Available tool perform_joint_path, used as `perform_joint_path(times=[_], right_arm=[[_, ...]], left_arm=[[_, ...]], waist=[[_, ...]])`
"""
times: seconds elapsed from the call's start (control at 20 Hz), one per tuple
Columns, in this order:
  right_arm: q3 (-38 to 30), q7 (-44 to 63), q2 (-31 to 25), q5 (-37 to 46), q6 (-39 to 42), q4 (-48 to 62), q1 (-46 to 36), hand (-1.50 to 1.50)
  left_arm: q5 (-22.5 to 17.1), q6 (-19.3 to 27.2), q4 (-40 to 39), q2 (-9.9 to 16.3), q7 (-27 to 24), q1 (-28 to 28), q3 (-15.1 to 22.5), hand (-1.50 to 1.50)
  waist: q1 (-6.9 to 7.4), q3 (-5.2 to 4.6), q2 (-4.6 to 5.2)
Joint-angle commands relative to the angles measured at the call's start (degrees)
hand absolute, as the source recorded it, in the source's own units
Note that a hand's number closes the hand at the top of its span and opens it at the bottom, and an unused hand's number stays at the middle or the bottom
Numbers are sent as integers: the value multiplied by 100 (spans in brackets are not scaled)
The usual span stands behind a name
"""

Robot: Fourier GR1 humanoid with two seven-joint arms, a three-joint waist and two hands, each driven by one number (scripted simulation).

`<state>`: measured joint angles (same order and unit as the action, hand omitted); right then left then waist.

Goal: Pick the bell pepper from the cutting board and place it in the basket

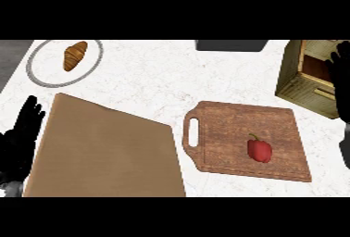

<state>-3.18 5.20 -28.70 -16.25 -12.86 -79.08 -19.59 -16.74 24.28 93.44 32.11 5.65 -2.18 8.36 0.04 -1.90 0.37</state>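
The small red bell pepper (pixel 259 150) with its green stem lies on the brown wooden cutting board (pixel 232 125), toward the board's right half, away from the handle slot at its left end. My left hand (pixel 21 139) rests at the left edge of the white marbled desk (pixel 157 74), fingers straight and pointing up, holding nothing. My right hand (pixel 340 74) shows at the right edge, in front of the pale wooden basket (pixel 301 78); whether its fingers are open or curled, I cannot tell. A large tan flat board (pixel 103 152) lies just beside my left hand. A golden croissant (pixel 74 55) sits on a round grey-rimmed plate (pixel 41 76) at the far left.
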Motion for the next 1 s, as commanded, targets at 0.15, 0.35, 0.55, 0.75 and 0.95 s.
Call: perform_joint_path(times=[0.15,0.35,0.55,0.75,0.95], right_arm=[[644,-481,-216,592,524,-685,510,150],[1862,-1782,-134,1386,1235,-1218,591,150],[2932,-1993,1036,3078,-547,-895,982,-150],[3334,-764,1314,4585,-1824,-874,1103,-150],[2980,700,782,5965,-2021,-999,804,-150]], left_arm=[[175,-823,48,-23,-569,572,413,0],[121,-1338,264,-52,-645,915,803,0],[185,-1572,-156,-186,-848,1138,889,0],[164,-1639,-246,-233,-847,1209,836,0],[115,-1675,-208,-147,-903,1028,736,0]], waist=[[-162,183,-44],[-130,196,-13],[-64,184,-5],[-121,170,-52],[-158,144,-107]])
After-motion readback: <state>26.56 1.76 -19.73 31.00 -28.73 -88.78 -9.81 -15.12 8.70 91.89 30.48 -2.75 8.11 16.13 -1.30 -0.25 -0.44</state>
